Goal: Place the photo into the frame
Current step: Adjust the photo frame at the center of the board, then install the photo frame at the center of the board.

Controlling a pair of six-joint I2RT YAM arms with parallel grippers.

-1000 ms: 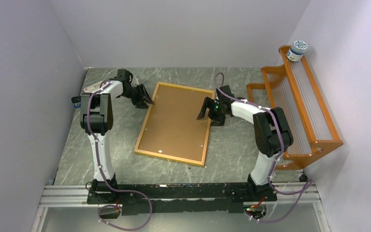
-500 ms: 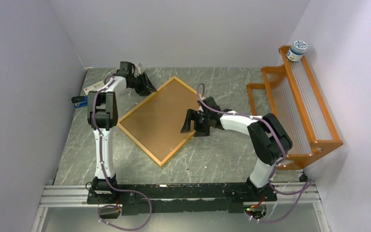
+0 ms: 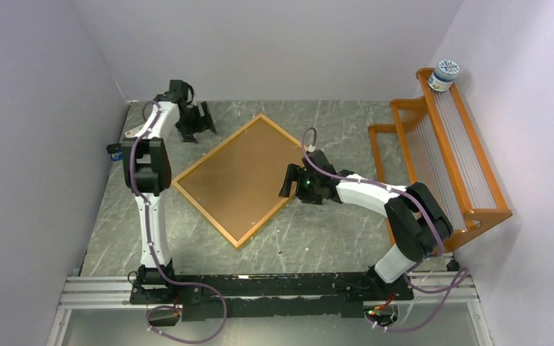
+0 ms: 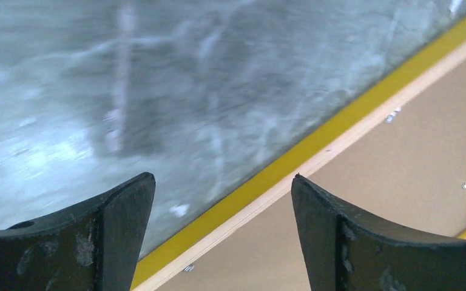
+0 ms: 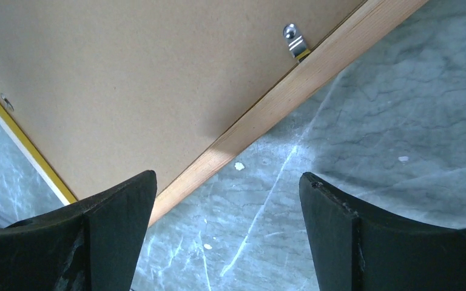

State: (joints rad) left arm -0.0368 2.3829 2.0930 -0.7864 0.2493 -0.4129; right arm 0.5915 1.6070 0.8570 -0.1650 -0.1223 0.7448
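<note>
The frame (image 5: 279, 97) is bare wood, its backing panel (image 5: 127, 79) matt hardboard, the table (image 5: 400, 121) smooth marbled.

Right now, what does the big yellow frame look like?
The frame lies flat and face down on the grey marbled table, turned like a diamond. Its wooden border is yellow-orange, and a brown backing board fills it, held by metal clips. The open right gripper is at its right edge, not gripping it.
</note>
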